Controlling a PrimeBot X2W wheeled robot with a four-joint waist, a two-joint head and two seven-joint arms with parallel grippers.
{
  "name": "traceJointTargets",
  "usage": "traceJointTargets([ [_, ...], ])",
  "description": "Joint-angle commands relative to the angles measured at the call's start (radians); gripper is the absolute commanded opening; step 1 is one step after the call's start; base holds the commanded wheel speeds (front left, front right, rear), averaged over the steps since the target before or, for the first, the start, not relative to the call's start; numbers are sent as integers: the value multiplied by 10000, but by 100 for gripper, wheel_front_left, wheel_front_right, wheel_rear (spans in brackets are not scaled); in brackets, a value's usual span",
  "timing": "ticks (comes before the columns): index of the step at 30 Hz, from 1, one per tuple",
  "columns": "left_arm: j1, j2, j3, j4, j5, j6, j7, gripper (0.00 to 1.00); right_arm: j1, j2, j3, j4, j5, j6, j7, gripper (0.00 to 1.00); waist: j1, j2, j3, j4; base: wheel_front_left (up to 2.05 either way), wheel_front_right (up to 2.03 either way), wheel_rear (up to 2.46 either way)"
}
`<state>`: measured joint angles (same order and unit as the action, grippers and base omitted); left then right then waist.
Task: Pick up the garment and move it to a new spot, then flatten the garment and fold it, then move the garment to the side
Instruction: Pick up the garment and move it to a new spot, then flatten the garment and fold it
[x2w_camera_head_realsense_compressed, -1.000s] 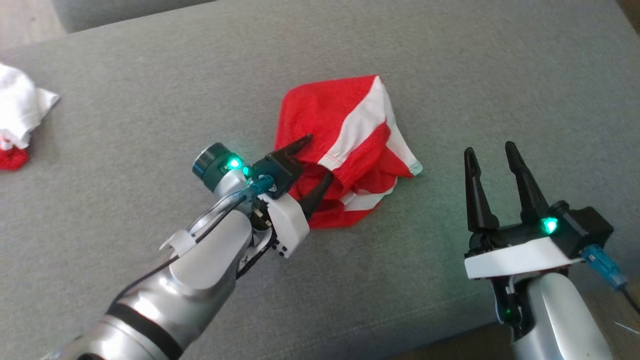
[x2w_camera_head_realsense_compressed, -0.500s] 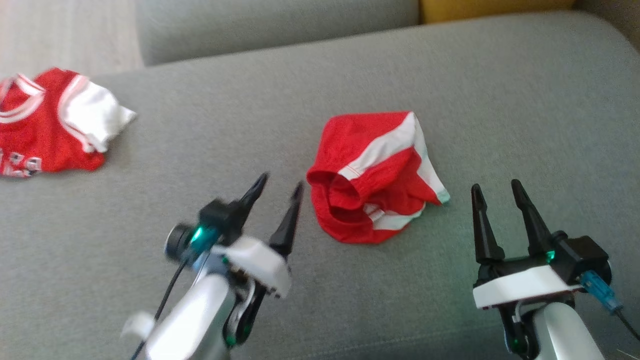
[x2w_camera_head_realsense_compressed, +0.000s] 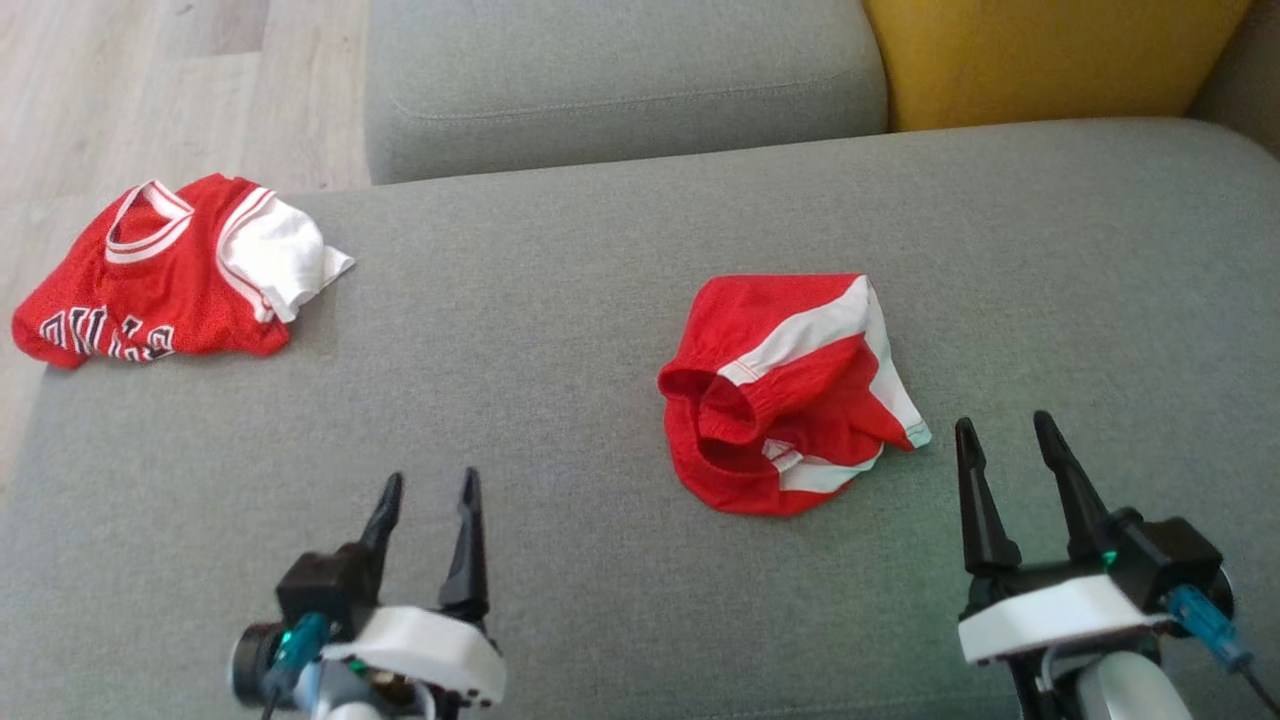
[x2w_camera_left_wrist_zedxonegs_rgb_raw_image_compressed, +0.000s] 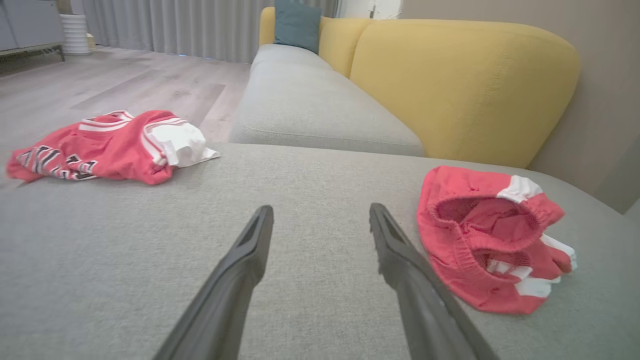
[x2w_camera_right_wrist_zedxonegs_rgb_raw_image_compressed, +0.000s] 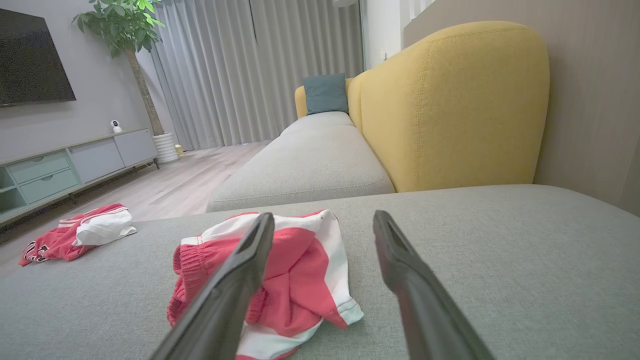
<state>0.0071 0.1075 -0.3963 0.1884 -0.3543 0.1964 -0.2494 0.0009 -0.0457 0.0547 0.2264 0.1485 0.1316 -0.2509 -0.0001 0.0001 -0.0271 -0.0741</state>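
Grey sofa seat (x2w_camera_head_realsense_compressed: 560, 300): crumpled red shorts (x2w_camera_head_realsense_compressed: 790, 395) centre; left gripper (x2w_camera_head_realsense_compressed: 431, 478) seven o'clock, right gripper (x2w_camera_head_realsense_compressed: 1004, 422) four o'clock, both spread wide, empty.

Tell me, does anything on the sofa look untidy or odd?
Yes. The red shorts lie crumpled on the grey cushion, waistband gaping, not flat. The red jersey is bunched at the cushion's left edge.

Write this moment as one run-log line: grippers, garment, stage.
left gripper: open, empty | right gripper: open, empty | red shorts: crumpled on grey sofa seat | red jersey: far left | stage: not yet flattened
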Motion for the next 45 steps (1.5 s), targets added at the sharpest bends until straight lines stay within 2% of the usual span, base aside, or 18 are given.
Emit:
traceJointTargets([
  [1,-194,-84,576,-532,210,80,-123,100,-76,-45,174,-363,57,-9,-109,100,1,-1,-40,27,0,0,0],
  [9,712,-280,1258,-971,787,17,-123,100,181,-45,158,-397,184,-9,-109,100,1,-1,-103,21,0,0,0],
  [23,987,-501,1675,-903,1172,-289,-124,100,214,-45,249,-313,192,-9,-109,100,1,-1,-176,60,0,0,0],
  [37,1000,-556,1715,-760,1344,-409,-124,100,196,-45,274,-280,152,-9,-109,100,1,-1,-120,23,0,0,0],
  [45,585,-566,1241,-642,1507,-662,-124,100,157,-45,311,-282,145,-9,-109,100,1,-1,41,-155,0,0,0],
])
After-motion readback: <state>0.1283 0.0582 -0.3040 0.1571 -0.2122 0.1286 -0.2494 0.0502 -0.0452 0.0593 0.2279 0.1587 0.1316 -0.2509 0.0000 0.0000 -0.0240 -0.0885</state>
